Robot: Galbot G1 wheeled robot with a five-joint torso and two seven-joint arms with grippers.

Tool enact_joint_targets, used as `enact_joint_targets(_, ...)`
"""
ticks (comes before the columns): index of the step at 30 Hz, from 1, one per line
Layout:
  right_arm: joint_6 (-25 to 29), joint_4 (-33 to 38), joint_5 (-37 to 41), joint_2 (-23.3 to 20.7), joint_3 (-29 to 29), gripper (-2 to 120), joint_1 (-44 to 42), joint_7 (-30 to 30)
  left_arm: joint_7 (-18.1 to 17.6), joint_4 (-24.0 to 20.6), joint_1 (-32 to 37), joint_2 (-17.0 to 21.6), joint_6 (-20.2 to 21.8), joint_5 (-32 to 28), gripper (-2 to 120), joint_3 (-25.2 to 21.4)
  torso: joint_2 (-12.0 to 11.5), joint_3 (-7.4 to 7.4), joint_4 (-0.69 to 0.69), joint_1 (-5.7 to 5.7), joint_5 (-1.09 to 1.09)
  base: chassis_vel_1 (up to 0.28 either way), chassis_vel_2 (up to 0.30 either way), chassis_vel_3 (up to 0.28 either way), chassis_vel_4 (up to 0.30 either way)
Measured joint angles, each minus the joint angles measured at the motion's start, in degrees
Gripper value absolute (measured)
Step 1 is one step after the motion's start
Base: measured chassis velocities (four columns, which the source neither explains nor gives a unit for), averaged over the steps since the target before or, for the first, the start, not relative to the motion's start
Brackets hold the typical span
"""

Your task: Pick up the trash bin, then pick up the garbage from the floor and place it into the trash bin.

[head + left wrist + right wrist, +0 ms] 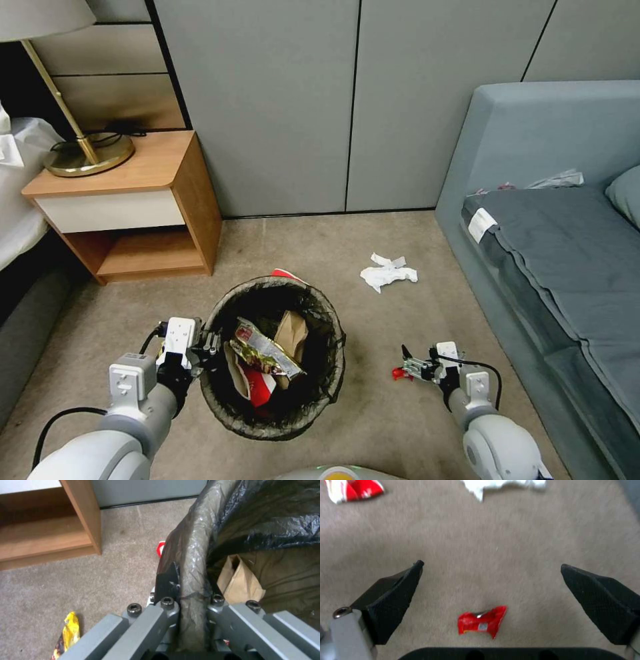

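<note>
The bag-lined rim of the round trash bin [275,360] is pinched by the left gripper [191,597], while a crumpled red wrapper [481,622] on carpet is straddled by the wide-spread right gripper [491,580].

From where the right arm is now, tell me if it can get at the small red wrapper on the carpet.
Probably yes. The right gripper hangs open right over the red wrapper, which lies alone on bare carpet. The left gripper is busy holding the trash bin rim, well aside.
</note>
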Motion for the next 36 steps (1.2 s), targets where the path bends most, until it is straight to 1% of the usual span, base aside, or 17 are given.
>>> enact_joint_targets(1, -0.15, -2.03, 0.29, -0.06, -0.61, 100, 1.21, 0.0, -0.02, 0.0, 0.16, 0.0, 0.03, -0.01, 1, -0.01, 0.0, 0.0, -0.01, 0.0, 0.0, 0.0, 0.0, 0.0, 0.0)
enact_joint_targets(2, -0.15, -2.03, 0.29, -0.06, -0.61, 100, 1.21, 0.0, -0.02, 0.0, 0.16, 0.0, 0.03, -0.01, 1, -0.01, 0.0, 0.0, -0.01, 0.0, 0.0, 0.0, 0.0, 0.0, 0.0)
enact_joint_targets(6, -0.15, -8.34, 0.42, 0.01, -2.6, 100, 5.07, 0.4, -0.11, 0.0, 0.69, -0.23, 0.07, 0.01, 1, -0.26, 0.0, 0.0, 0.0, 0.0, 0.0, 0.0, 0.0, 0.0, 0.0)
enact_joint_targets(7, -0.15, -8.34, 0.42, 0.01, -2.6, 100, 5.07, 0.4, -0.11, 0.0, 0.69, -0.23, 0.07, 0.01, 1, -0.26, 0.0, 0.0, 0.0, 0.0, 0.0, 0.0, 0.0, 0.0, 0.0)
enact_joint_targets(10, 0.07, -12.17, 0.33, 0.48, -4.23, 100, 7.1, 0.95, -0.18, 0.0, 0.85, -0.3, 0.11, 0.04, 1, -0.36, 0.0, 0.0, 0.0, 0.0, 0.0, 0.0, 0.0, 0.0, 0.0)
enact_joint_targets(15, 0.78, -15.69, -0.11, 1.11, -5.73, 100, 8.32, 1.46, -0.22, 0.0, 1.13, -0.44, 0.13, 0.22, 1, -0.36, 0.0, 0.0, 0.0, 0.0, 0.0, 0.0, 0.0, 0.0, 0.0)
enact_joint_targets(26, 2.75, -18.89, -1.29, 1.56, -6.58, 100, 8.38, 2.05, -0.25, 0.0, 1.37, -0.38, 0.16, 0.38, 1, -0.19, 0.0, 0.0, -0.01, 0.0, 0.0, 0.0, 0.0, 0.0, 0.0)
enact_joint_targets(36, 3.66, -20.04, -1.39, 1.57, -7.31, 100, 8.74, 2.7, -0.25, 0.0, 1.44, -0.28, 0.19, 0.44, 1, -0.03, 0.0, 0.0, 0.0, 0.0, 0.0, 0.0, 0.0, 0.0, 0.0)
